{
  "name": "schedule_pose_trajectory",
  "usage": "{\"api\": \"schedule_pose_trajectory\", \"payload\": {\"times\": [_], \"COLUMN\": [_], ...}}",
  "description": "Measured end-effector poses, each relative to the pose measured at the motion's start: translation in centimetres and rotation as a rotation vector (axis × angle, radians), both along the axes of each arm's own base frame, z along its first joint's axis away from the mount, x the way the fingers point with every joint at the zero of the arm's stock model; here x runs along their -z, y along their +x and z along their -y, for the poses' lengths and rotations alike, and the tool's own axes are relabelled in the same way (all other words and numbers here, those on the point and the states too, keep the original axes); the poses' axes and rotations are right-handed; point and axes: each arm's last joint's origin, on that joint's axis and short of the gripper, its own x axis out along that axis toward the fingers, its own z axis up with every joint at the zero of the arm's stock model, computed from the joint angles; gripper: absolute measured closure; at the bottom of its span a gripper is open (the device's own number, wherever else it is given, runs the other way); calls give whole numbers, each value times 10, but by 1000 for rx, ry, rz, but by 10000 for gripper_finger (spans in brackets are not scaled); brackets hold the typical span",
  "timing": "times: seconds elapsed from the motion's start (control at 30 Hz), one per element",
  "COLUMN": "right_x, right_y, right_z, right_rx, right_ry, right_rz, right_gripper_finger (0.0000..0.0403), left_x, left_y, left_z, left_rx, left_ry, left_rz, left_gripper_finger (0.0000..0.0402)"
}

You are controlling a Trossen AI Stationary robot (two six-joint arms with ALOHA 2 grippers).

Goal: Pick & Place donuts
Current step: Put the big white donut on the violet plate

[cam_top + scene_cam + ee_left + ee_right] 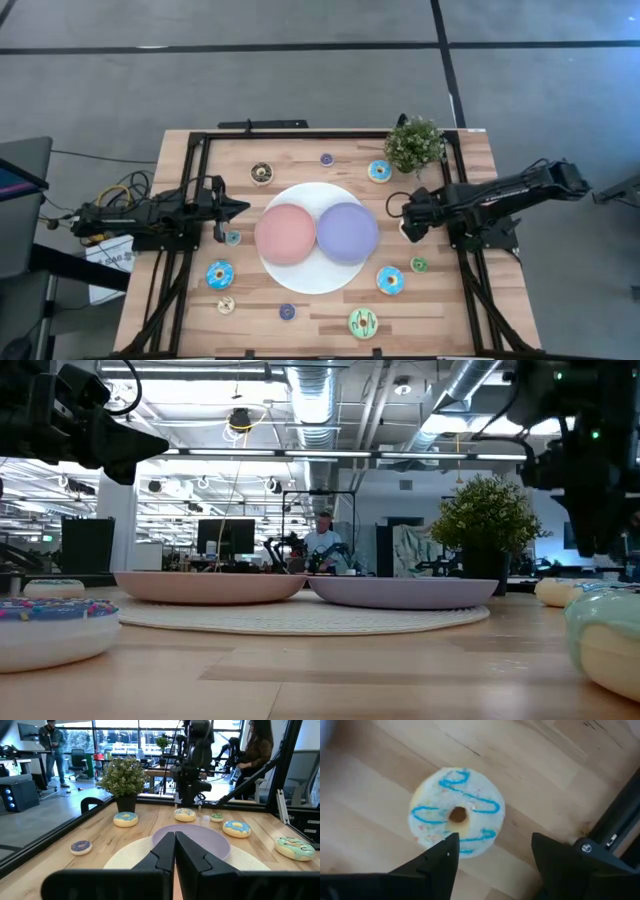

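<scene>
White donut with blue squiggles point(456, 813) lies flat on the wooden table point(555, 760), just right of the purple plate point(347, 230), below the right gripper point(492, 852), fingers apart, nothing held. Left gripper point(243, 207) fingers together, empty, hovering at the pink plate's point(286, 233) left edge

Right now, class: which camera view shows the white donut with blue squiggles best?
The right wrist view: the white donut fills it, seen from above, beyond the open right gripper. The left wrist view shows it small; the high view hides it under the arm; the low view is unclear.
</scene>
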Motion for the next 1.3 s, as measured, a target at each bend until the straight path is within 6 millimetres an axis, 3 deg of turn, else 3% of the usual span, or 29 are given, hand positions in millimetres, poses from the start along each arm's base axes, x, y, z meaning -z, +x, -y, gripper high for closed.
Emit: {"api": "schedule_pose_trajectory", "payload": {"times": [0.33,0.8,1.3], "right_x": [27,48,52], "right_y": [-2,-6,0], "right_z": [8,9,9], "right_rx": [18,33,9], "right_ry": [26,56,62], "right_rz": [48,77,50], "right_gripper_finger": [154,155,255], "left_x": [0,0,0], "left_y": [0,0,0], "left_z": [0,0,0], "left_rx": [-1,0,0], "left_ry": [0,0,0], "left_rz": [0,0,0], "left_gripper_finger": [398,398,398]}}
